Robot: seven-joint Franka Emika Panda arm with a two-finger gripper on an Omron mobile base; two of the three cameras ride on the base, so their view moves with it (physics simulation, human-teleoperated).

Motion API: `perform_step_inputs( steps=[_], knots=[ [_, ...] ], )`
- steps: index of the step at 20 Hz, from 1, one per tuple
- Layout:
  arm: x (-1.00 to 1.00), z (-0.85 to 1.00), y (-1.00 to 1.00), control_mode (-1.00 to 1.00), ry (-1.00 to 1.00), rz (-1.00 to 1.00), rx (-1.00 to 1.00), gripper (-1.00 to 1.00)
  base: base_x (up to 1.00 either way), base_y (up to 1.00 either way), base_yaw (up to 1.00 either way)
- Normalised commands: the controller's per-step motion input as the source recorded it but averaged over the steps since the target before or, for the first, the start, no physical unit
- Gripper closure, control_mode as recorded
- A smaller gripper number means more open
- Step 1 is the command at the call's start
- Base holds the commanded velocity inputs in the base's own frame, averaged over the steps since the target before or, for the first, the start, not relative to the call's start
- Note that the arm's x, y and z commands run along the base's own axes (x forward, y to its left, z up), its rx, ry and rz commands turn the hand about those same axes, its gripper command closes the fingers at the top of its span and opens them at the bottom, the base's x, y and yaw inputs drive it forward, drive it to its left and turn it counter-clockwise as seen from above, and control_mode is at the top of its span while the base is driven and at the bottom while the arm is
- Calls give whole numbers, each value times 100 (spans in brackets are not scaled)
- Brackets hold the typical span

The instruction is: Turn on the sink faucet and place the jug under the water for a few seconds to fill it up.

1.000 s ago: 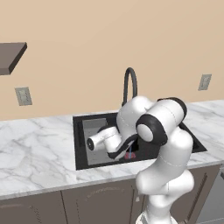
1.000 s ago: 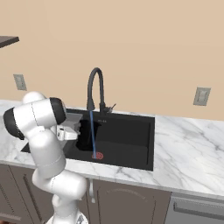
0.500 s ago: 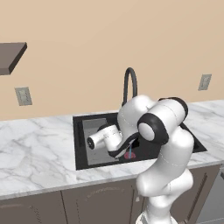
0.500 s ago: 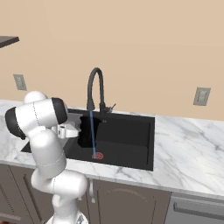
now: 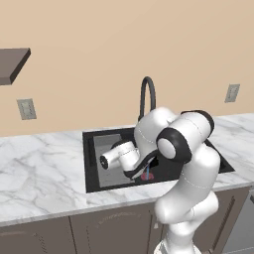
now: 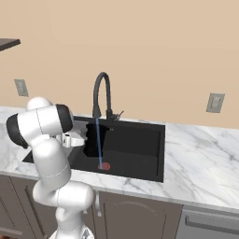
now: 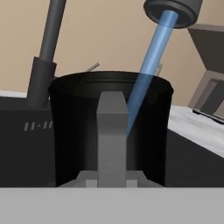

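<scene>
The pincer [image 7: 112,177] is clamped on the handle of the jug [image 7: 70,131], which stands straight ahead of it, upright, in the sink [image 6: 140,140]. The water [image 7: 151,65] falls outside the jug, on the gripper's side. Drift sideways could let the stream miss and splash; a tilt of the filling, heavier jug could spill it or twist the thin handle loose. The arm bends down from the worktop [image 5: 39,168] into the basin, below the faucet [image 6: 100,93].

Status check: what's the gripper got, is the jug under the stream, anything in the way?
Gripper shut on the jug by its handle. Water running from the sink faucet, falling outside the jug to the drain. Nothing in the way.
</scene>
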Motion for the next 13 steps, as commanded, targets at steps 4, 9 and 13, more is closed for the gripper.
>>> perform_step_inputs(
  steps=[4,9,13],
  knots=[
    [0,-5,0,-100,0,0,0,100,0,0,0],
    [0,0,0,-100,0,0,0,100,0,0,0],
    [0,0,0,-100,0,0,0,100,0,0,0]
  ],
)
